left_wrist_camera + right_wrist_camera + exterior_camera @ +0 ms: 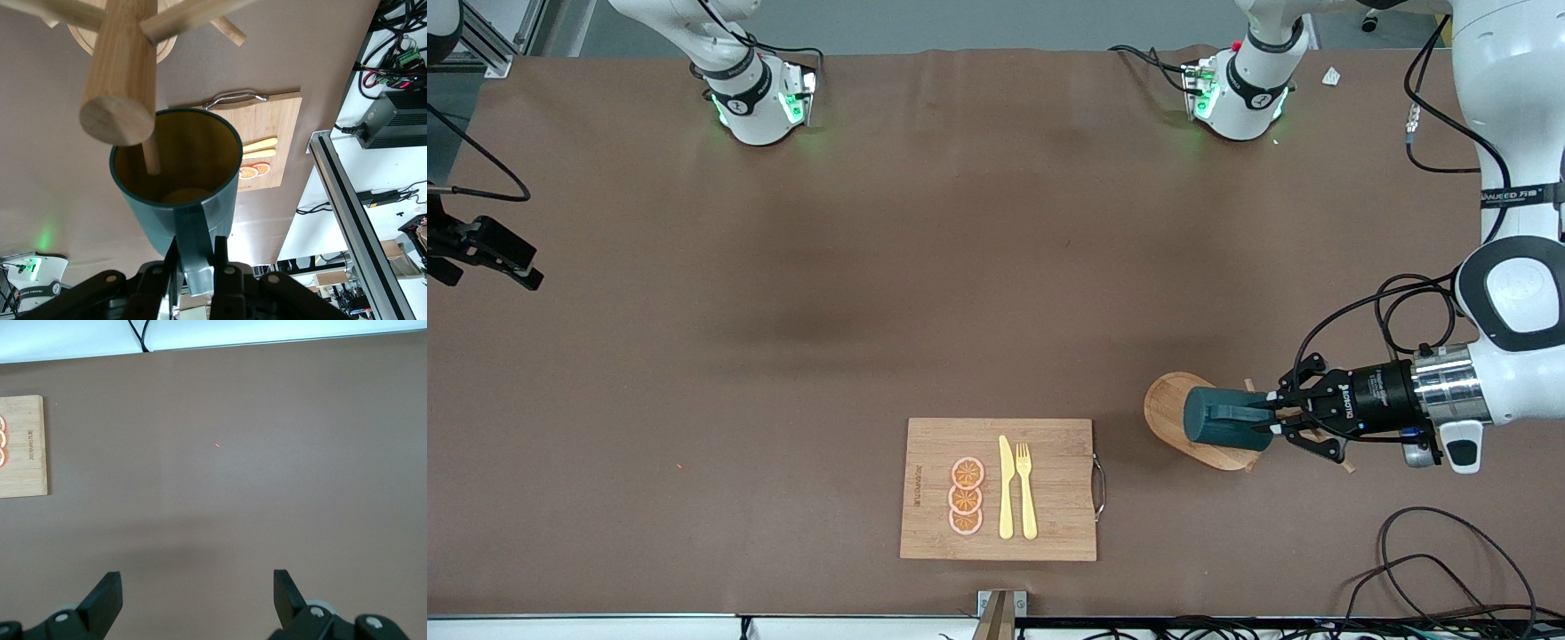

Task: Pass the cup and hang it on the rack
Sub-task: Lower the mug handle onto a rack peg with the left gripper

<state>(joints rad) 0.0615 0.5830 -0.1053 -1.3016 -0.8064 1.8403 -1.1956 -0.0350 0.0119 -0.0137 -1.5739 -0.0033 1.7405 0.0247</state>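
Cup (1224, 420): dark teal outside, mustard-yellow inside, one side handle. It is held on its side in the air over the rack (1172, 411), gripped by the handle, its body lying across the rack's base as seen from the front. One thin peg is seen reaching into the open mouth.

Rack: light wood, oval base flat on the table at the left arm's end, thick central post upright, thin dowel pegs angled outward near the top.

One cup (1223, 423), one rack (1170, 411), one board (1049, 524), three orange slices (966, 496), apparently.
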